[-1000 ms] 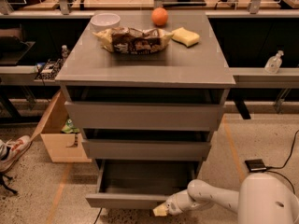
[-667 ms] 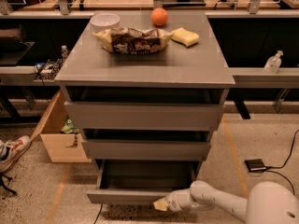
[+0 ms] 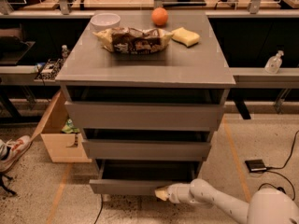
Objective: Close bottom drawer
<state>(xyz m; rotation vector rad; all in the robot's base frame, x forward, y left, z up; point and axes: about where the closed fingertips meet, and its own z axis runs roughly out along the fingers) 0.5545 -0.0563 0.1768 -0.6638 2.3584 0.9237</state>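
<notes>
Grey-brown wood made up the three-drawer cabinet [image 3: 140, 71]. Its widest front [image 3: 145, 116] and mid-height front [image 3: 147, 149] sat pushed in. The bottom drawer [image 3: 124, 186], lowest and slimmest, stood pulled out toward the camera, its shallow tray showing as a dark gap behind the front. Its long axis ran left to right across the view, so the way shut was straight back into the carcass. The white arm [image 3: 215, 202] reached in low from the lower right, near the floor. At its end the gripper [image 3: 161, 193] lay at the lower edge of the drawer's front face, right of that face's middle, apparently touching it. Its tan fingers looked drawn together into one blunt tip, clamped on nothing. The front therefore lay just behind the tip, and I judged the coming push had to go rearward, square to the face. Contact off to the right might skew the tray.
</notes>
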